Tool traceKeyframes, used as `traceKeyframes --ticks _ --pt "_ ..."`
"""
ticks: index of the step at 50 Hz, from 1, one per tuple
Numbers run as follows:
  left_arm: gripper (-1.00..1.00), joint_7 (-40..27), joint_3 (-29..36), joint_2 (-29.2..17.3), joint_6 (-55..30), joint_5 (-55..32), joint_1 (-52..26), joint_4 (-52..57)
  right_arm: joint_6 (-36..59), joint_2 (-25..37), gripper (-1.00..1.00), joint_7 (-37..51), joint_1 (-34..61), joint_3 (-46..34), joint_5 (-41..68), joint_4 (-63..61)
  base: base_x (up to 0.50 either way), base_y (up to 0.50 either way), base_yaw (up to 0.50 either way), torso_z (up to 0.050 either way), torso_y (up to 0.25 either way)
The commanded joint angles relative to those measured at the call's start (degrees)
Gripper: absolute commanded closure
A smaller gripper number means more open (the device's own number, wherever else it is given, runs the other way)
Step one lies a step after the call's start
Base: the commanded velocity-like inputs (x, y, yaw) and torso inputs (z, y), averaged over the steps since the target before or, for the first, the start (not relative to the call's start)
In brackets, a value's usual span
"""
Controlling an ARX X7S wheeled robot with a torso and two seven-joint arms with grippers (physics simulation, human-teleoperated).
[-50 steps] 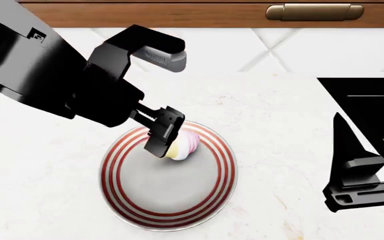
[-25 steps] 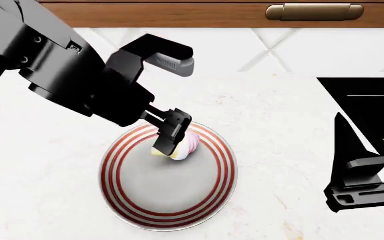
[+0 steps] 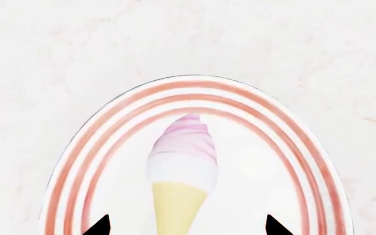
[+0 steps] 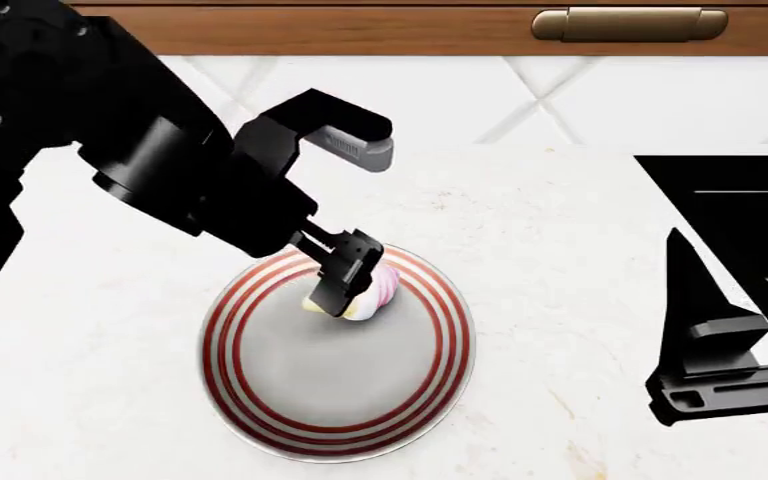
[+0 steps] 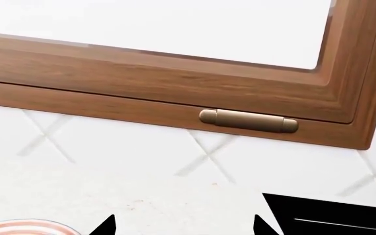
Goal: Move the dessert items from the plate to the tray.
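**Left gripper over the ice cream on the plate**

Left wrist view: ice cream (image 3: 181, 171) lying on its side on the plate (image 3: 70, 161), pink-and-white swirl toward the red-ringed rim, pale yellow cone toward the camera. Two black fingertips (image 3: 98, 226) of the left gripper (image 3: 186, 226) spread wide, one on each side of the cone, neither touching it (only the tips in view). Pale marbled worktop (image 3: 37, 54) all around the plate.

Head view: left arm reaching in from the upper left, left gripper (image 4: 344, 275) low over the far part of the plate (image 4: 277, 400), covering most of the ice cream (image 4: 373, 296); a bit of pink swirl and yellow cone showing beside the fingers. Rest of the plate bare grey. Right gripper (image 4: 731, 385) at the right edge, well apart from the plate; cannot tell here how its jaws stand. Brown drawer front with a brass handle (image 4: 630, 22) along the top.

Right wrist view: two black fingertips (image 5: 103, 227) set apart, nothing between them. Wooden frame with the brass handle (image 5: 248, 120) above white tiles; a sliver of plate rim (image 5: 25, 227) in the corner.
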Motion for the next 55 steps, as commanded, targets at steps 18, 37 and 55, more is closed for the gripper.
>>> traceKeyframes --ticks 18,37,55 --pt "-1.00 14.6 6.4 2.0 4.2 10.1 1.7 -1.6 0.7 -0.6 -1.00 0.2 0.6 -1.1 -0.4 0.3 0.00 0.00 0.00 0.000 0.000" --pt "-1.00 21.5 10.5 4.5 7.8 15.8 2.2 -5.6 1.1 -0.8 -1.00 0.9 0.4 -0.3 0.6 0.2 0.00 0.00 0.00 0.000 0.000" --pt "-1.00 27.1 14.6 7.1 11.6 20.8 4.4 -10.6 2.5 -1.8 -1.00 0.5 -0.4 1.4 0.7 0.4 0.00 0.00 0.00 0.000 0.000"
